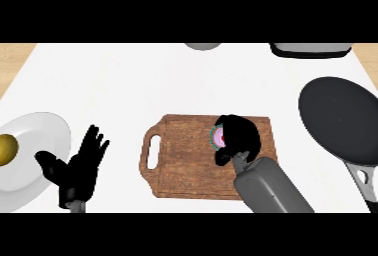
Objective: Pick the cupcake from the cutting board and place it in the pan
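A brown wooden cutting board (184,160) with a handle slot on its left lies in the middle of the white counter. On its right half sits the cupcake (215,136), showing only as a teal and pink sliver. My right hand (240,136) covers the cupcake from above, with fingers curled over it and the thumb low on its left side. The dark pan (341,120) lies at the right, its handle pointing toward the lower edge. My left hand (81,165) stays open at the lower left, fingers up.
A white plate (40,150) with a yellow-brown round food (6,149) lies at the left edge, partly behind my left hand. A grey bowl (202,45) and a dark appliance (308,49) show at the counter's far edge.
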Robot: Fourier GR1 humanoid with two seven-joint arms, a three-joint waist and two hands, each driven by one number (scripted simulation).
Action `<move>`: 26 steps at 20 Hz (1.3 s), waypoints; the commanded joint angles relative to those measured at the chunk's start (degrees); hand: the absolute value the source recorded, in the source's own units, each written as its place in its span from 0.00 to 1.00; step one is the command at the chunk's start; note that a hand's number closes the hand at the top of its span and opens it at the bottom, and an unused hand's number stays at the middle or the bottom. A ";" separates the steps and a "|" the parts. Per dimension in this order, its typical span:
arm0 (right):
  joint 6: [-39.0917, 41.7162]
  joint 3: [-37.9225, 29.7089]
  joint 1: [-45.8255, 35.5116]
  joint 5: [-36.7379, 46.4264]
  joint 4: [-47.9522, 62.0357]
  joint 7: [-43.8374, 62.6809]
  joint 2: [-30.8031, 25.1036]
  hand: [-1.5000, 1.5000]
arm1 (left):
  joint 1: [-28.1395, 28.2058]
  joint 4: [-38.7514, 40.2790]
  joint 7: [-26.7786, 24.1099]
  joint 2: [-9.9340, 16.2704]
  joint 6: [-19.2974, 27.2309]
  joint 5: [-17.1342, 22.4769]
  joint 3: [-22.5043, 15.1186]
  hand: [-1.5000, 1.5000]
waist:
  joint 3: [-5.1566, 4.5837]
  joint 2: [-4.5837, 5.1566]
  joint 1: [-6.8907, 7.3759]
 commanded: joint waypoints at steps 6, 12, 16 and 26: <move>-2.70 1.01 2.15 6.16 -0.13 -6.41 -0.20 1.00 | 1.51 -1.99 3.18 -0.18 -0.91 -0.87 0.89 0.50 | -0.16 0.06 -0.15; -3.61 1.70 4.82 8.38 -0.80 -6.99 0.61 1.00 | 2.42 1.12 -2.64 -3.30 -1.99 -2.41 0.83 0.50 | -0.17 0.05 -0.23; -4.98 7.49 12.60 10.59 -5.45 -9.00 -0.80 1.00 | 0.35 2.57 -0.26 -1.89 -2.13 -2.19 2.39 0.50 | -0.17 0.03 -0.43; -10.45 11.29 9.57 27.18 -22.02 -1.31 -4.34 1.00 | 0.52 2.28 -0.71 -2.19 -2.62 -1.98 2.91 0.50 | -0.23 -0.47 -1.68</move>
